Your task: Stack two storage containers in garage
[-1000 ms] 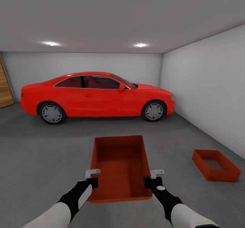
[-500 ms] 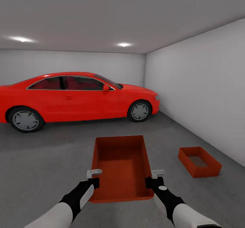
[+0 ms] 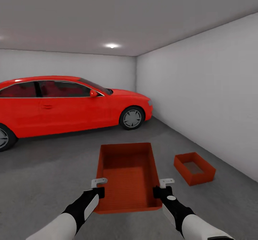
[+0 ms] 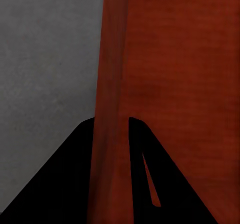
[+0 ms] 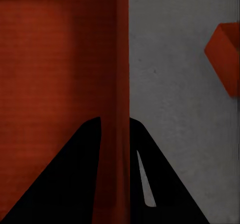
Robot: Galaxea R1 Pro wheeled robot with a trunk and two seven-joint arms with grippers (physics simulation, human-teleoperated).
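I hold one orange-red storage container (image 3: 128,174) in front of me, above the dark grey garage floor (image 3: 46,175). My left gripper (image 3: 98,188) is shut on its left wall (image 4: 112,108), and my right gripper (image 3: 161,188) is shut on its right wall (image 5: 120,83). The second storage container (image 3: 194,168) sits on the floor to the right, near the white wall, and its corner (image 5: 225,53) also shows in the right wrist view.
A red car (image 3: 68,104) is parked across the far side of the garage. A white wall (image 3: 208,100) runs along the right. Open floor lies between me and the car.
The whole view has swung to the right: the car and the container on the floor have slid leftward in the picture. The held container stays fixed between my grippers.
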